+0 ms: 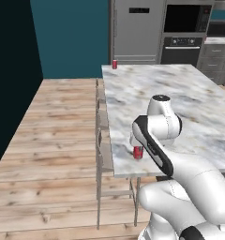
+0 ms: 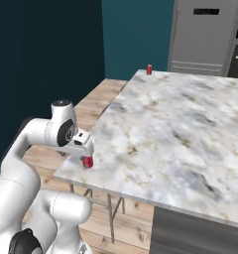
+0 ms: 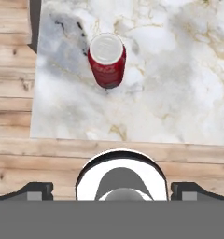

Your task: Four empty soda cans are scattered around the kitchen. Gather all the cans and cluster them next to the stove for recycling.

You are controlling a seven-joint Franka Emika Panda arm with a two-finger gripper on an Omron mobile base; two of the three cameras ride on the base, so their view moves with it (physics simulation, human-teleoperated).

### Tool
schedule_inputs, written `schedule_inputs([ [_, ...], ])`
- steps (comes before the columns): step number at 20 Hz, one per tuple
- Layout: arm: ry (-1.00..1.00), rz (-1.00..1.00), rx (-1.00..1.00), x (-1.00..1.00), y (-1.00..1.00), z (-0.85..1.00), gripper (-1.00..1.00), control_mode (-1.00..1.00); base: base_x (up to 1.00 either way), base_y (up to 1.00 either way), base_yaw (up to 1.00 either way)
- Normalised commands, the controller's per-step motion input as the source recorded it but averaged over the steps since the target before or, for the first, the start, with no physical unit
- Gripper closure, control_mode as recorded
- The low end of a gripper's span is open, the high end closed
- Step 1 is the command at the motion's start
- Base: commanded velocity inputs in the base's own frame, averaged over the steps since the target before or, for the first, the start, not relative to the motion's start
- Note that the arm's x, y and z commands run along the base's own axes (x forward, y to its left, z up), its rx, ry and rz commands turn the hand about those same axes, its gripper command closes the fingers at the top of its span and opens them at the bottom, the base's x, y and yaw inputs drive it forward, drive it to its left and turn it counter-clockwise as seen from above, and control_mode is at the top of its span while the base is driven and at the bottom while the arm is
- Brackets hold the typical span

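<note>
A red soda can is seen standing upright near the corner of the marble tabletop, close to its edge. The gripper is held just above this can with its jaws spread wide, grasping nothing. A second can is seen upright at the far corner of the same tabletop.

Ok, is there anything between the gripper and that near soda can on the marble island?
Nothing visible. The near soda can stands upright by the corner of the marble island, with bare marble around it. The open gripper hangs just above it. The other can sits at the far corner, well clear.
</note>
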Motion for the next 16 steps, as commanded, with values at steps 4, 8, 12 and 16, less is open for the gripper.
schedule_inputs([
  [4,0.01,0.05,0.0,0.21,0.0,-0.17,-1.0,-1.0,0.0,0.0,0.0],
  [8,0.02,0.04,0.0,0.21,0.0,-0.15,-1.0,-1.0,0.0,0.0,0.0],
  [12,0.01,0.03,0.0,0.18,0.0,-0.14,-1.0,-1.0,0.0,0.0,0.0],
  [16,0.02,0.03,0.0,0.17,0.0,-0.14,-1.0,-1.0,0.0,0.0,0.0],
])
